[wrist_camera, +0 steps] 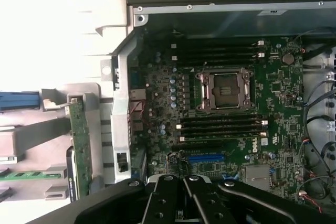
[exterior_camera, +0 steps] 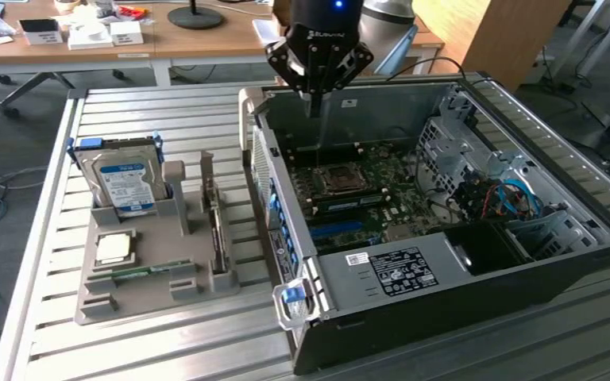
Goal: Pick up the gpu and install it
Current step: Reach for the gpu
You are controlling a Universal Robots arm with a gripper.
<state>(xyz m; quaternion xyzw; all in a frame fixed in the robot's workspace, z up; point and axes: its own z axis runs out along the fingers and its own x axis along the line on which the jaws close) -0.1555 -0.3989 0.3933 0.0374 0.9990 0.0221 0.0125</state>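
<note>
The gripper (exterior_camera: 314, 103) hangs with its jaws pinched shut on nothing, right above the motherboard (exterior_camera: 390, 208) inside the open computer case (exterior_camera: 443, 317). Out past the case wall, off to one side of it, the gpu (exterior_camera: 212, 208) stands on edge in its slot of the grey holder tray (exterior_camera: 140, 298), apparently untouched. I'd say neither the pick-up nor the install is done yet.
</note>
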